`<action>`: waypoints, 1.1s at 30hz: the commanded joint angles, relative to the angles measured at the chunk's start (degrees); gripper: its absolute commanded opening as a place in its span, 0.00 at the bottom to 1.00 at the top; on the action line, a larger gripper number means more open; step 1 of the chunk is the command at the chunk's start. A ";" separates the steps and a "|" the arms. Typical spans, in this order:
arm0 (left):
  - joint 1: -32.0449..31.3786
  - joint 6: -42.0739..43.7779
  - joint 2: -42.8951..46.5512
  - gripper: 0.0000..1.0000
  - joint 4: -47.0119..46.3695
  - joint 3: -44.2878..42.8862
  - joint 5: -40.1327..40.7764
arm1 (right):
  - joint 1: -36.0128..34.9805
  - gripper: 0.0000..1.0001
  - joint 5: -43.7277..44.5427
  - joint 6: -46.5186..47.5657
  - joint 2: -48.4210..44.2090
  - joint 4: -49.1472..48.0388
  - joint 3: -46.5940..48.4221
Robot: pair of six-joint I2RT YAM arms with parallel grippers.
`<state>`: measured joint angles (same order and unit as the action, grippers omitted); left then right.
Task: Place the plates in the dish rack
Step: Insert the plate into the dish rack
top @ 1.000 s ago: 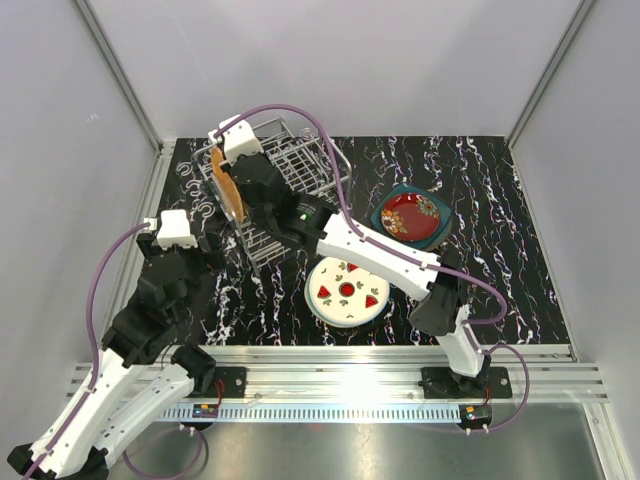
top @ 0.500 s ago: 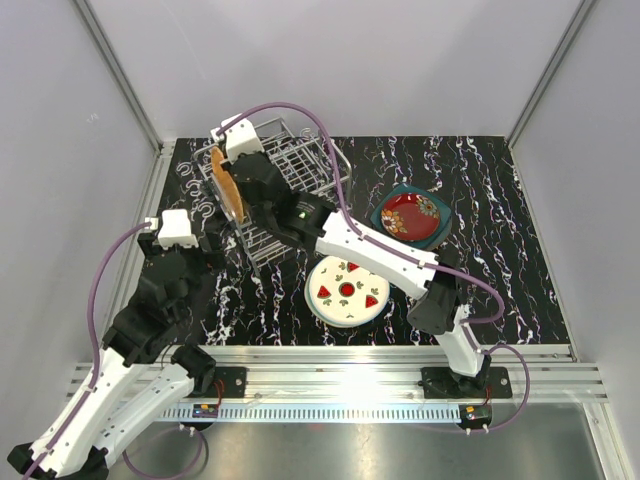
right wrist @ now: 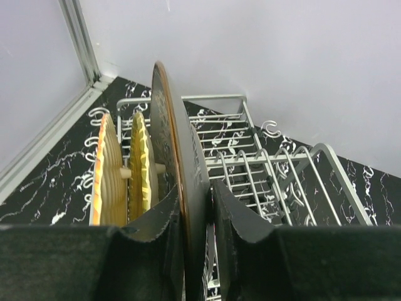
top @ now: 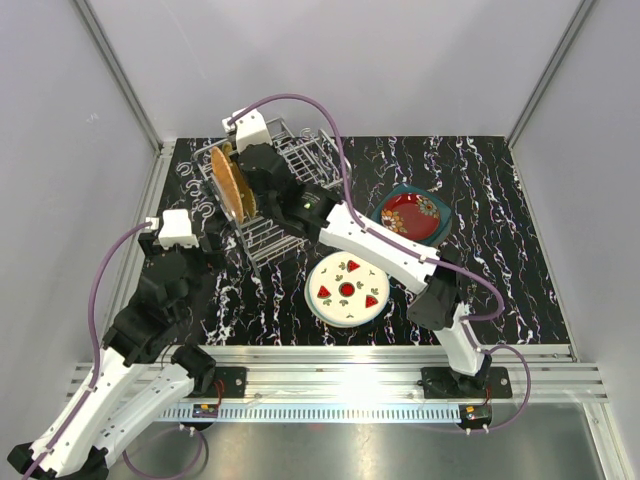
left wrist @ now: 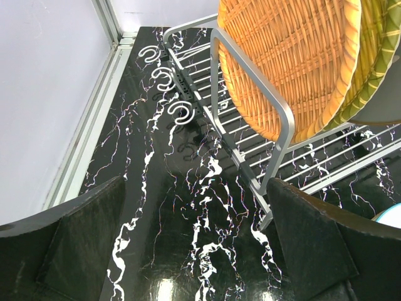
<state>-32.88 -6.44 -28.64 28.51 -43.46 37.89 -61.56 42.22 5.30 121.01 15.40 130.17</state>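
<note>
Over the far left corner of the table [top: 500, 200], the right gripper [right wrist: 194, 191] is clamped on the rim of a dark plate [right wrist: 182, 157], holding it on edge above the wire rack [right wrist: 276, 169]. Just beside it, an orange woven plate [right wrist: 106, 175] and a yellow-green plate [right wrist: 141, 163] already stand upright in the rack's slots. The left gripper [left wrist: 194, 188] hovers with its jaws wide apart and nothing between them, near the rack's front corner.

Close to the rack, a white plate [top: 347, 290] with red motifs lies flat at mid-table, and a red plate [top: 408, 215] rests on a teal plate [top: 377, 217] to the right.

The third plate appears to be mid-placement. The next move likely calls for lowering it squarely between two wires, close to its neighbours without knocking them, and letting go only once it stands.

Compared with a second ago, the right wrist has shifted slightly back and along the rack, uncovering more of the standing plates; the left arm has not moved.
</note>
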 commanded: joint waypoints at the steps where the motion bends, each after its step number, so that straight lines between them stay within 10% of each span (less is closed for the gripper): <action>1: 0.19 -0.15 -0.62 0.99 -3.11 -0.04 -0.71 | 0.39 0.29 -1.26 -1.35 1.07 1.48 1.49; 33: 0.19 0.11 -2.56 0.99 -2.94 -0.04 -0.36 | -3.04 0.38 1.91 1.20 -7.89 -6.70 -12.66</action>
<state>-32.88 -6.44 -30.44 28.51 -43.46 37.28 -64.49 43.90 7.22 118.32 10.41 117.75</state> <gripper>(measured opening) 0.984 0.377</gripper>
